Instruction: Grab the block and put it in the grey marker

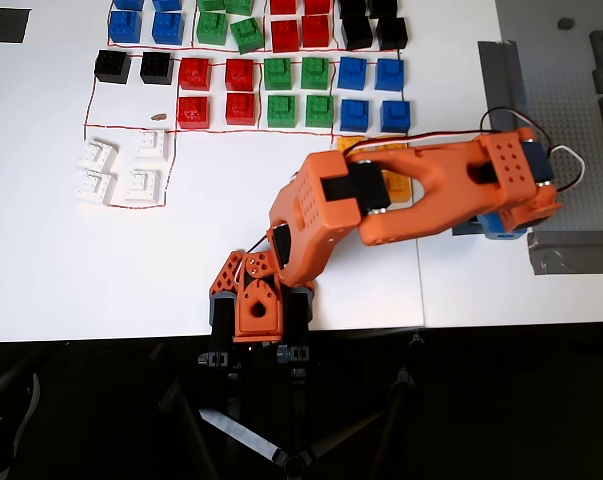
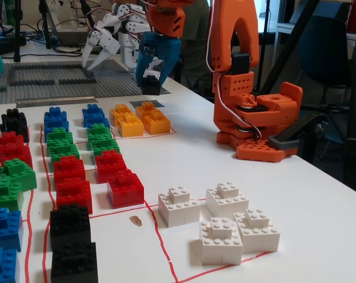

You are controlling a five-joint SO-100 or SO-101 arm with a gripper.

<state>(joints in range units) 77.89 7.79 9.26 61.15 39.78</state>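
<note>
In the fixed view my blue-jawed gripper [image 2: 150, 82] points down at the far end of the table and is shut on the black block [image 2: 149, 87]. It holds the block low, just behind the grey marker [image 2: 146, 104], a small flat patch beyond the orange bricks [image 2: 139, 119]. I cannot tell whether the block touches the table. In the overhead view the gripper [image 1: 501, 230] is mostly hidden under the orange wrist, and the block is hidden there. A grey edge of the marker [image 1: 467, 230] shows beside the blue jaw.
Rows of black [image 2: 69, 223], red [image 2: 124, 187], green [image 2: 59, 141] and blue [image 2: 55, 118] bricks fill the left of the table. White bricks [image 2: 222, 227] sit in a red-lined box in front. A grey baseplate [image 2: 54, 79] and a white robot hand [image 2: 104, 38] stand behind. The arm's base [image 2: 254, 118] is at the right.
</note>
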